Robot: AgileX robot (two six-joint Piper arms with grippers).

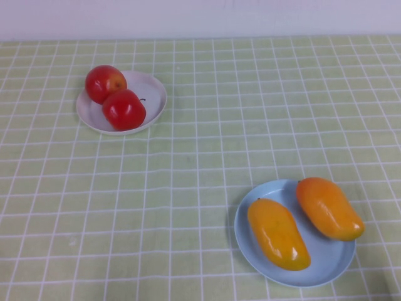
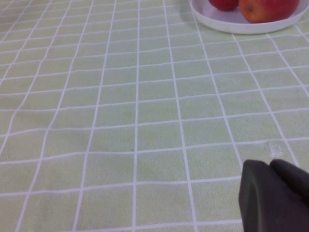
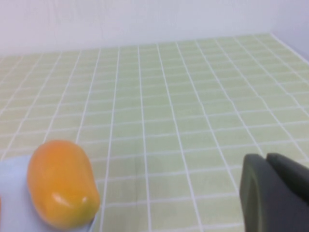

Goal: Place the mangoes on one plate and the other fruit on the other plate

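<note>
Left claw [image 2: 275, 195] (grip unclear) sits well short of apples [image 2: 268, 8]; right claw [image 3: 276, 193] beside mango [image 3: 60, 183].

Sorted fruit on two plates, seen from the high view.

Two glossy orange-yellow mangoes [image 1: 277, 233] [image 1: 329, 207] lie side by side on the light blue plate [image 1: 326, 266] at near right, the right one overhanging its rim. Two shiny red apples [image 1: 105, 83] [image 1: 124, 109], touching each other, rest on the smaller white plate [image 1: 154, 91] at far left; the farther apple shows a yellowish patch.
</note>
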